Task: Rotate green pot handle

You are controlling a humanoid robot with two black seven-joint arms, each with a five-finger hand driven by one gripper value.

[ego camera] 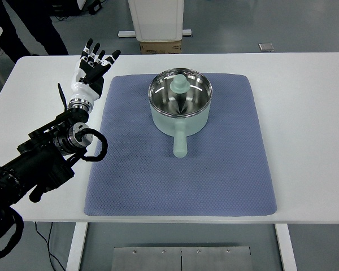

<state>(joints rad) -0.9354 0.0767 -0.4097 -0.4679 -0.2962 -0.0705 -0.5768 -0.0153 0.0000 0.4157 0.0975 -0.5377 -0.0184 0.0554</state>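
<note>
So here's the setup: the desk (pixel 305 113) has a mat (pixel 135 175) laid across its middle, and the pot (pixel 179 104) sits on the mat's far half, roughly centred left to right. Its lid (pixel 179 90) is on top of the pot, right way up so the knob points up. The pot handle (pixel 181 144) sticks out toward my side, reaching about the mat's centre. My left hand (pixel 90 70) is up at the far-left, just off the mat's left edge, well apart from the pot, with my arm coming in from the near-left corner. Behind the desk there's a cabinet base (pixel 156 20) with a box (pixel 160 47) at its foot, and a person's legs (pixel 22 28) at the far left.
</note>
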